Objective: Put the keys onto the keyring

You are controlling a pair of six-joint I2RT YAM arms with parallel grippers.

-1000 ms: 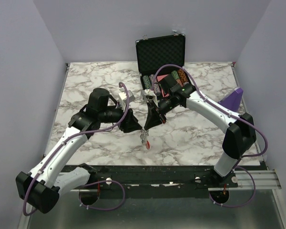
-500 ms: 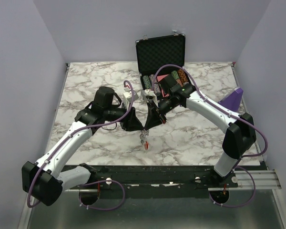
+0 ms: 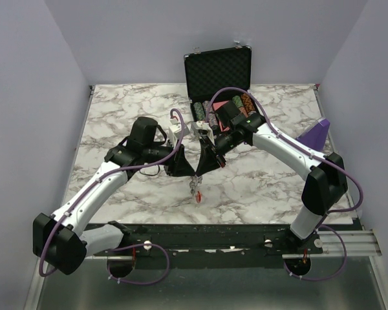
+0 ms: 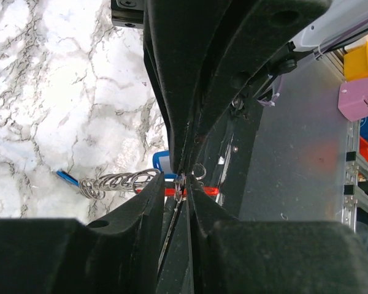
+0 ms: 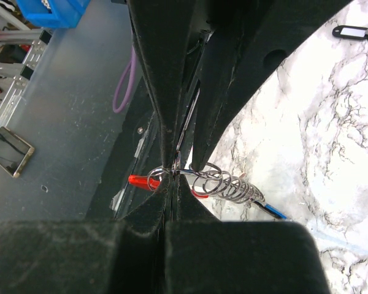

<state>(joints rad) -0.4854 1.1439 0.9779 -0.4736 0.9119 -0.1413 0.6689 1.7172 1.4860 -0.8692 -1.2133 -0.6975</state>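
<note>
Keyring (image 3: 195,192), a red-and-silver oval, hangs near the front edge of the white marbled worktop (image 3: 116,123), just under the point where the two black hands meet tip to tip. The right hand (image 5: 172,180) is pinched tight on the keyring's thin silver wire. The left hand (image 4: 181,184) is narrowed onto a flat metal key (image 4: 173,229) (seen edge-on). Shiny coiled rings (image 5: 227,185) trail sideways to a blue plastic tag (image 5: 273,212).

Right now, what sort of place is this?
Probably a robot lab cell: plain lilac walls around a marble-patterned table, with an aluminium rail at its near edge and storage bins beyond.
</note>
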